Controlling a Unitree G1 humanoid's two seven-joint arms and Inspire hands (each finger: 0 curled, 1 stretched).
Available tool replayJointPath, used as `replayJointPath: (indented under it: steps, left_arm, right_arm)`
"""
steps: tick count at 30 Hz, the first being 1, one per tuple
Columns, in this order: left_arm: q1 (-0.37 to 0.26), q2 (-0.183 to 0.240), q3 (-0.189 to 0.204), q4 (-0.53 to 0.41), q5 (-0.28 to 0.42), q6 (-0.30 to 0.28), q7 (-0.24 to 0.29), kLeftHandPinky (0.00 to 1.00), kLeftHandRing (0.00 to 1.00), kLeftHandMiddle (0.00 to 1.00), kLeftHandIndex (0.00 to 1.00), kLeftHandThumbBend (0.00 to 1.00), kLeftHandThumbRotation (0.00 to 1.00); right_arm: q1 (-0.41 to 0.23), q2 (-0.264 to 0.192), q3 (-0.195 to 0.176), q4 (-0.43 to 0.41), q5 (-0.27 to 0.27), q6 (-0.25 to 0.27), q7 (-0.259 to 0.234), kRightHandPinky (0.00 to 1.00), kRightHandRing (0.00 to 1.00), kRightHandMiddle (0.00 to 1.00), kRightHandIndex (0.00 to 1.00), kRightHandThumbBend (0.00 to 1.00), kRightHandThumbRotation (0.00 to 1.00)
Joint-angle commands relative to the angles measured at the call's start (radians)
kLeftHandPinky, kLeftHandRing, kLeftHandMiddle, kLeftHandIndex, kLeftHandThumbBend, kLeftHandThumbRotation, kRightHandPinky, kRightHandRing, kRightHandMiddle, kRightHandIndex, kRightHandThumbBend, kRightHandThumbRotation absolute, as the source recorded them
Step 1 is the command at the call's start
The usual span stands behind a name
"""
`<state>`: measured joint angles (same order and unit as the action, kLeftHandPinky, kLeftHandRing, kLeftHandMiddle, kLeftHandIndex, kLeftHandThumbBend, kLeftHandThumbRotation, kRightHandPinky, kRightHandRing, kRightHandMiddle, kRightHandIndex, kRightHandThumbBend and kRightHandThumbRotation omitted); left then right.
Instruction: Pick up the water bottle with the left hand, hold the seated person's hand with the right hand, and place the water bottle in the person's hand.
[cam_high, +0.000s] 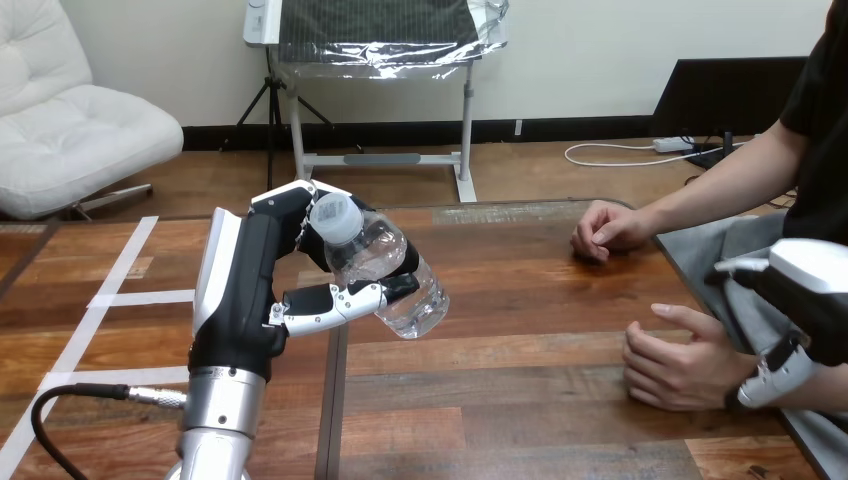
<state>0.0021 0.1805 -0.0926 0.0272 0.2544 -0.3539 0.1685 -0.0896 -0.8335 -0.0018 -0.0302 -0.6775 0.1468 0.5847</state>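
My left hand (245, 290) is raised over the middle of the table, shut on a clear water bottle (385, 255) with a white cap. The bottle is tilted, cap up and to the left, with my thumb across its front and my fingers behind it. At the right edge my right hand (810, 295) sits over the person's forearm, its thumb curled down across the wrist. The person's hand (680, 360) beyond that wrist lies on the table near the front right, fingers loosely bent, holding nothing.
The person's other hand (608, 230) rests as a loose fist on the wooden table (520, 400) farther back at the right. White tape strips (110, 290) mark the table's left part.
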Motion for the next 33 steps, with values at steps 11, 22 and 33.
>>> replayJointPath:
  steps: [11,22,33]
  left_arm:
    - [-0.059,-0.012,0.033,-0.052,-0.013,-0.042,0.001,0.37,0.38,0.43,0.48,0.63,0.00]
    - [-0.063,-0.012,0.039,-0.043,-0.022,-0.055,-0.007,0.36,0.37,0.42,0.48,0.63,0.00]
    - [-0.067,-0.016,0.047,-0.031,-0.031,-0.063,-0.017,0.37,0.37,0.42,0.48,0.63,0.00]
  right_arm:
    - [-0.149,-0.051,0.076,0.100,-0.069,0.031,0.046,0.93,0.98,0.97,0.92,0.78,0.07]
    - [-0.188,-0.065,0.124,0.165,-0.099,0.012,0.059,0.92,0.97,0.96,0.91,0.76,0.09]
    - [-0.223,-0.064,0.173,0.239,-0.121,-0.009,0.049,0.93,0.97,0.97,0.92,0.72,0.09]
